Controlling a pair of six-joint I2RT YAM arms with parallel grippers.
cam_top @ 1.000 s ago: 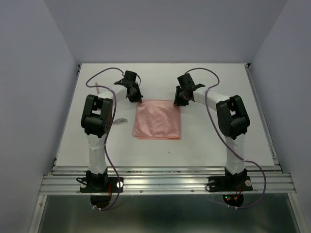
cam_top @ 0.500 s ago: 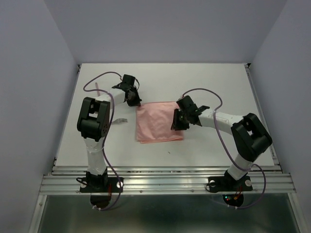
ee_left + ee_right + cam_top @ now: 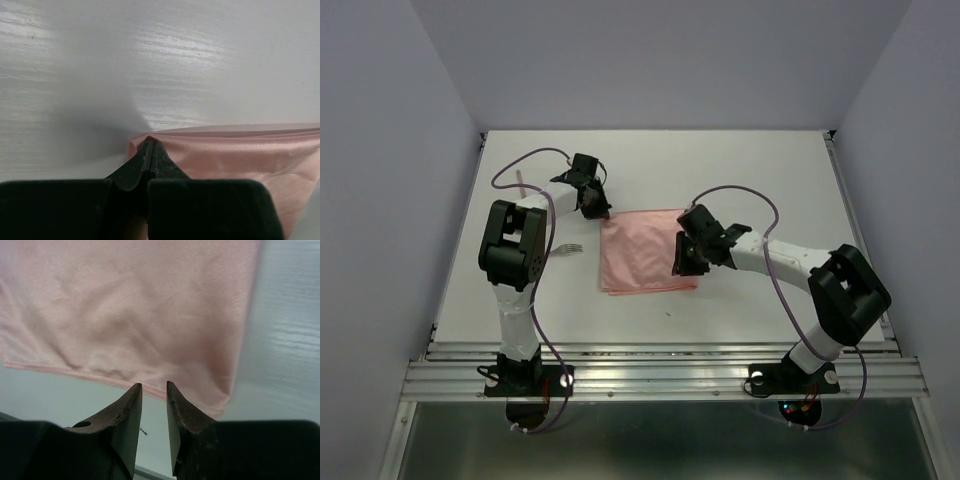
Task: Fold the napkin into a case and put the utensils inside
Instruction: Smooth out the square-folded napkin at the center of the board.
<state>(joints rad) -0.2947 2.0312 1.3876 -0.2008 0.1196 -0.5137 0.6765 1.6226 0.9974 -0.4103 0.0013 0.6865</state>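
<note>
We see a small fork (image 3: 569, 248) lying on the desk (image 3: 770, 170) just left of the napkin (image 3: 640, 250), close by the left arm's black elbow. Purple cables loop over both arms. The napkin lies flat in the middle of the desk. It is almost square, so it has no clear long side. Its edges run nearly along the desk's edges, turned a little. At its far edge it looks doubled over, but we cannot be sure. The left tool (image 3: 151, 145) is closed tight on the napkin's far left corner. The right tool (image 3: 154, 388) hangs over the napkin's right side near the front corner, its jaws a little apart, holding nothing. The desk is white and smooth. Pale, plain walls stand on three sides.
</note>
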